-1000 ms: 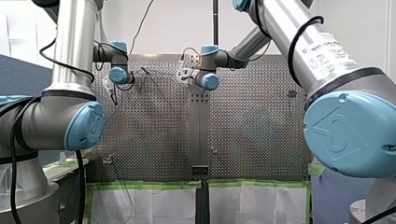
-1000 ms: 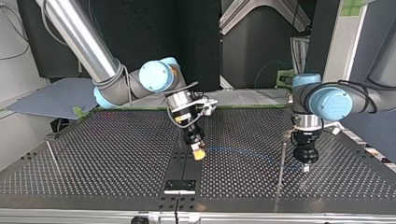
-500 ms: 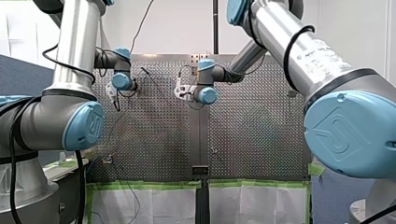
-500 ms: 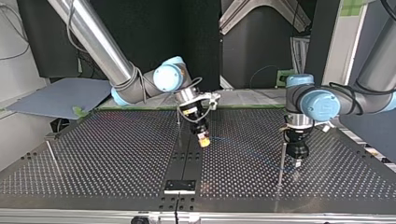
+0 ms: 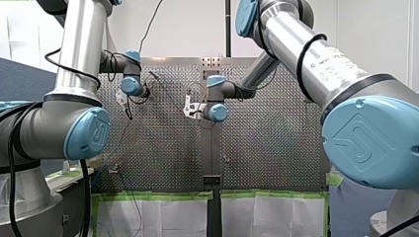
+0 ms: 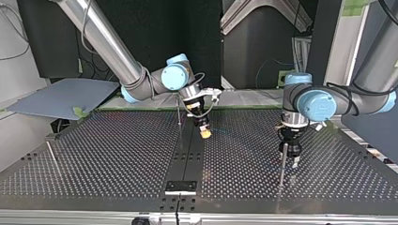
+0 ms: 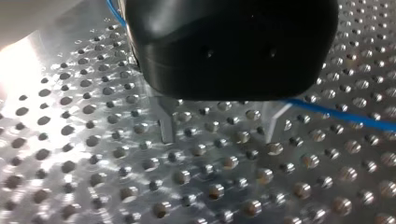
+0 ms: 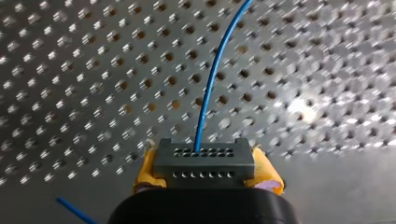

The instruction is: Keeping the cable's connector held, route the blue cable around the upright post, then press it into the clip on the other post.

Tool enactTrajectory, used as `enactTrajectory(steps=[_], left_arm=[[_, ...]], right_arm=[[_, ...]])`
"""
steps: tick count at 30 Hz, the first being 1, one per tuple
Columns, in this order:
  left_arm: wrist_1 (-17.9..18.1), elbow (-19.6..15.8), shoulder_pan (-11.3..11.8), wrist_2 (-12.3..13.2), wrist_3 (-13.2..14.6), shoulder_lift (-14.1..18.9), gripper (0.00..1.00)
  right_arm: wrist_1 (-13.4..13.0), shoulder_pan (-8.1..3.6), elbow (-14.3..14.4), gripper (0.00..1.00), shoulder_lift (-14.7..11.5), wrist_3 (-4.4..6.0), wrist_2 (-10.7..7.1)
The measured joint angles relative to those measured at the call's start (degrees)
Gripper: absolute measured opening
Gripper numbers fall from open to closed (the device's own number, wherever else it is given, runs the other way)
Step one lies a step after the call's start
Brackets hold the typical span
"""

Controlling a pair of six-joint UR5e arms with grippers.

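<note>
Right wrist view alone shows my right tool (image 8: 205,171) pinching the connector (image 8: 204,160).

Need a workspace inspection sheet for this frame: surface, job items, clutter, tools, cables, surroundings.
Surface: perforated metal table.
Job's things: grey connector with blue cable leaving it; upright post beside my left tool; second post near my right tool; third post at the top view's left; clip not made out.
Clutter: nothing seen.
Tools: my right tool shut on the connector, yellow pads; my left tool open, nothing between its fingertips.
Cables: blue cable passes my left tool's body; black cable looped on my right arm.
Surroundings: green tape along the table edge; black plate at the top view's near edge.
</note>
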Motion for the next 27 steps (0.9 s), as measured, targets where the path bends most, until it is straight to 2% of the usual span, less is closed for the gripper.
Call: enactTrajectory(steps=[2,6,14,21,27], left_arm=[[-0.1,0.0,-0.1,0.9,-1.0,-0.5,1.00],[-0.2,0.0,-0.4,1.8,-2.4,-2.4,1.00],[-0.1,0.0,-0.5,1.6,-2.8,-3.2,1.00],[0.0,0.0,-0.5,1.7,-2.7,-3.2,1.00],[0.0,0.0,-0.5,1.3,-2.6,-3.2,1.00]], right_arm=[[0.0,-0.12,0.4,0.00,0.2,-0.03,0.15],[0.0,-0.26,0.9,0.00,0.8,-0.17,0.24],[0.0,-0.16,1.1,0.00,2.3,-0.22,0.36],[0.0,0.08,1.1,0.00,5.3,-0.23,0.70],[-0.1,0.20,1.5,0.00,8.3,-0.38,2.62]])
